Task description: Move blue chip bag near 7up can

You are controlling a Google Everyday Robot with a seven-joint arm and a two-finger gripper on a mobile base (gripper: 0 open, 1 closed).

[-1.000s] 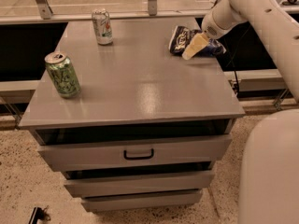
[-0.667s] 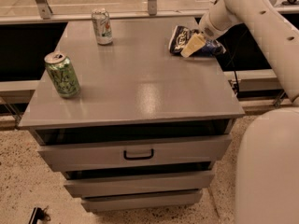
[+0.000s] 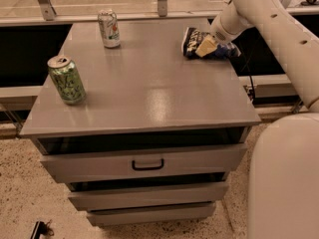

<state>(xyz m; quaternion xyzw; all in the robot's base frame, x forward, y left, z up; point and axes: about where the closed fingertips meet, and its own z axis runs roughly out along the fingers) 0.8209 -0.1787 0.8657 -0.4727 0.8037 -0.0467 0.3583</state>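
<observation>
gripper: the gripper [image 3: 207,46] is down at the far right of the cabinet top [image 3: 149,78], right on the blue chip bag [image 3: 192,39], with a tan part lying over the bag
grip state: partly open and closing; cannot tell whether it has hold of the bag
arm: the white arm [image 3: 269,19] comes in from the upper right and slopes down to the bag
blue chip bag: lies flat and crinkled near the back right corner, close to the right edge; partly covered by the gripper, with blue showing on both sides of it
7up can: the 7up can [image 3: 109,29] stands upright near the back edge, left of centre, well apart from the bag, bare top between them
green can: the green can [image 3: 67,79] stands upright at the left edge, nearer the front than the 7up can; its contents are not visible
top drawer: the top drawer [image 3: 89,166] is closed, dark handle [image 3: 147,164] at its centre, contents hidden
middle drawer: the middle drawer [image 3: 149,195] is closed, contents hidden
bottom drawer: the bottom drawer [image 3: 149,213] is closed, contents hidden
robot body: the white robot body [image 3: 284,183] fills the lower right, beside the cabinet
floor: the speckled floor [image 3: 30,193] has a small dark object [image 3: 42,229] at the lower left, too small to tell what
</observation>
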